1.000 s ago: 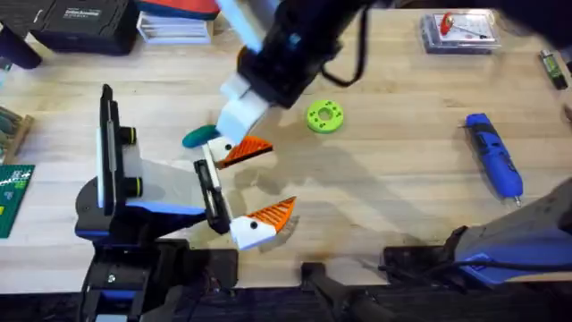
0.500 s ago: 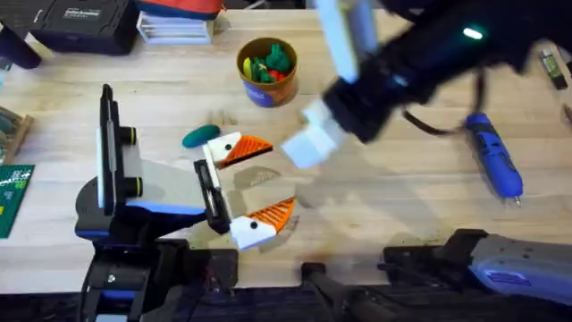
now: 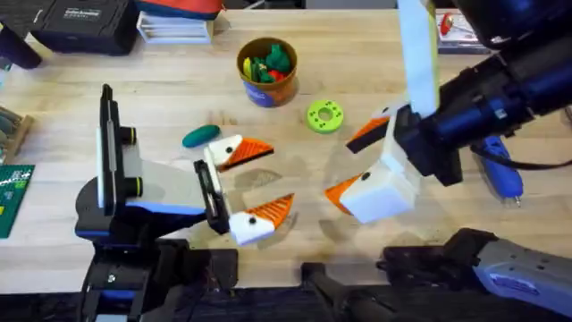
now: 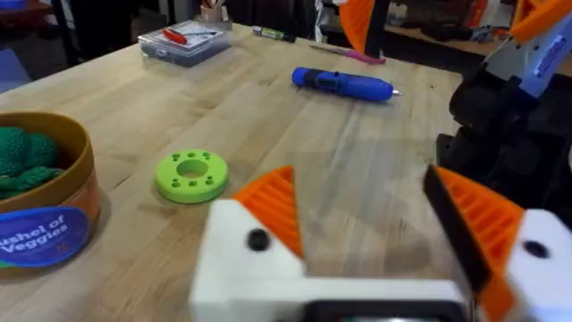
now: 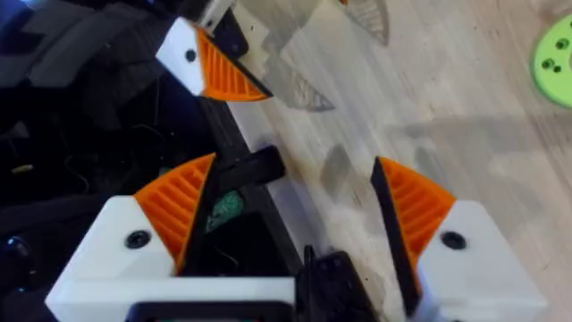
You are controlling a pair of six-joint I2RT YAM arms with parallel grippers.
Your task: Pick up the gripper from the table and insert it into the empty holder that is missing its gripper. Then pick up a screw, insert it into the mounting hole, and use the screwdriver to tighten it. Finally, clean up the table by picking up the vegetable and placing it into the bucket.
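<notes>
Table [image 3: 357,54]: light wood, the work spread across its middle.
Right arm: reaches in over the right half, raised above the wood, dark and large in the overhead view.
Left arm: low at the lower left, pointing toward the centre.
Right gripper [image 3: 341,168]: spread wide and empty, hovering between the green disc and the table's near edge.
Left gripper [image 3: 279,177]: also spread wide with nothing between the fingers, both orange fingers in place.
Screwdriver [image 3: 499,170]: flat on the table at the right, partly under the right arm, well apart from the left gripper.
Bucket [image 3: 266,89]: upright at the back centre, green and red toy produce inside.
Clear box [image 3: 451,31]: far right corner, something red inside; whether it holds screws is too small to tell.
Green disc [image 3: 324,116]: flat, between the bucket and the right gripper.
Vegetable [image 3: 200,136]: on the wood just beside the left gripper's far finger, not yet in the bucket.
Gripper [image 3: 248,150]: appears seated in the holder [image 3: 223,148], tip toward the table's middle.
Mounting hole [image 4: 258,240]: a dark dot on the white block; bare hole or screw head, cannot tell.
Risk, seating: probably unfastened, so a knock from the right arm could push the finger out of its block.
Risk, screw: small and easily dropped or cross-started if brought in at a tilt.
Risk, screwdriver: half hidden under the right arm, so a blind grasp could roll it away.
Risk, vegetable: close against the left gripper, so reaching for it could bump the unfastened finger.
</notes>
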